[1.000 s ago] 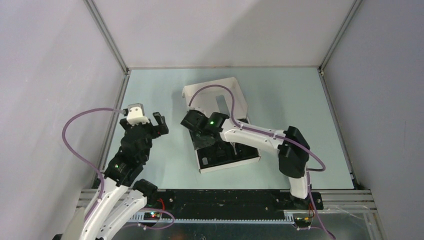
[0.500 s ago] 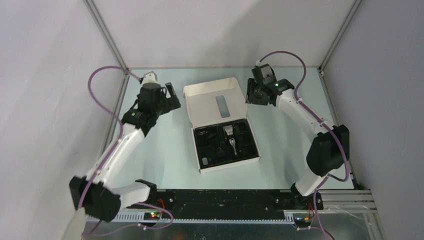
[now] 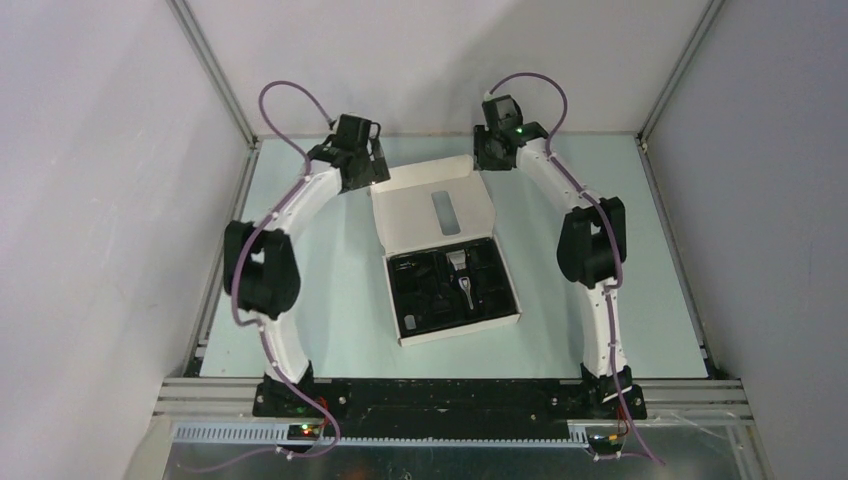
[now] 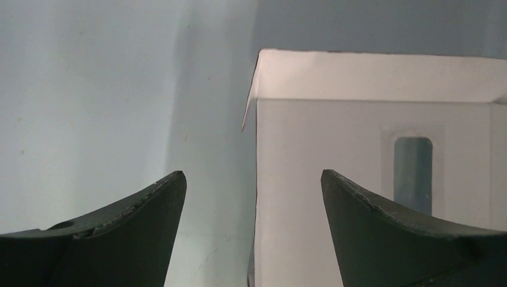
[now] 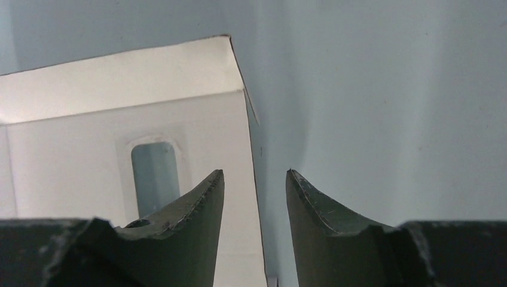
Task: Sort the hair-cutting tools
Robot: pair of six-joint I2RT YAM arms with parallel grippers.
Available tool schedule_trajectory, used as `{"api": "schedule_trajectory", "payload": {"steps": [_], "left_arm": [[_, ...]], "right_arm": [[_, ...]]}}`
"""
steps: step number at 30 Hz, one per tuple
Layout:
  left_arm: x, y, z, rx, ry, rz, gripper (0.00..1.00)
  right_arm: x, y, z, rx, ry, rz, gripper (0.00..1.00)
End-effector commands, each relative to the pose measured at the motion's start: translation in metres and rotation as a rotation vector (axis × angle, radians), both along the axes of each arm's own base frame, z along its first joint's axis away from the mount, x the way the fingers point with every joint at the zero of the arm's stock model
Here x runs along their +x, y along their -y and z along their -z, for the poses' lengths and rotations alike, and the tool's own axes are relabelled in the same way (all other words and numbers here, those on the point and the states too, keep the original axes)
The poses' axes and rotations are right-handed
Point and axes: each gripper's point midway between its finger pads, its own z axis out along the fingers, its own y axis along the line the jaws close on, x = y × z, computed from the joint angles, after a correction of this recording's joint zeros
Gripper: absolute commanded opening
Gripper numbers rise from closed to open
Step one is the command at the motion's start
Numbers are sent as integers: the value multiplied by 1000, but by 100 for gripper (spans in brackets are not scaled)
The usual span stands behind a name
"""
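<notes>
The silver-grey and black hair clipper (image 3: 459, 270) lies in the black tray (image 3: 405, 308) of the open white box, with small black accessories (image 3: 430, 297) beside it. The box's white lid (image 3: 432, 205) stands open behind the tray. My left gripper (image 3: 373, 173) is at the lid's far left corner. In the left wrist view my left gripper (image 4: 251, 174) stands wide open with the lid's (image 4: 335, 155) left edge between the jaws. My right gripper (image 3: 488, 160) is at the far right corner. In the right wrist view my right gripper (image 5: 254, 173) is open more narrowly, astride the lid's (image 5: 197, 131) right edge, with a gap on each side.
The pale green table (image 3: 300, 290) is bounded by grey walls and metal rails (image 3: 215, 85) at the back and sides. Both arms stretch along the box's two sides toward the far wall. The lid has a rounded slot (image 3: 447, 212).
Both arms have swung from the near and middle table to the lid's far corners. The right gripper left the tray area. The left jaws have narrowed slightly.
</notes>
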Motion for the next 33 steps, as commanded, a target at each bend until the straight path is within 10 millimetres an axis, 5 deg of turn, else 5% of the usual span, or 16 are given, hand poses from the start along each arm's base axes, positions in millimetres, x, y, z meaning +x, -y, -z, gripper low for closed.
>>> {"api": "schedule_trajectory", "payload": {"steps": [1, 10, 16, 18, 26, 33], "left_arm": [[27, -1, 0, 34, -6, -13, 86], [44, 3, 44, 72, -110, -12, 60], [44, 11, 49, 58, -118, 28, 17], [46, 14, 44, 51, -103, 43, 2], [45, 33, -30, 47, 131, 101, 0], [47, 45, -83, 8, 372, 133, 0]], "right_arm": [[24, 1, -3, -33, 58, -3, 46], [40, -21, 16, -3, 92, -31, 35], [38, -30, 13, 17, 102, -48, 12], [38, -31, 4, 23, 121, -48, 5], [21, -22, -53, 37, 244, -1, 0], [7, 9, -81, 44, 385, 124, 0]]}}
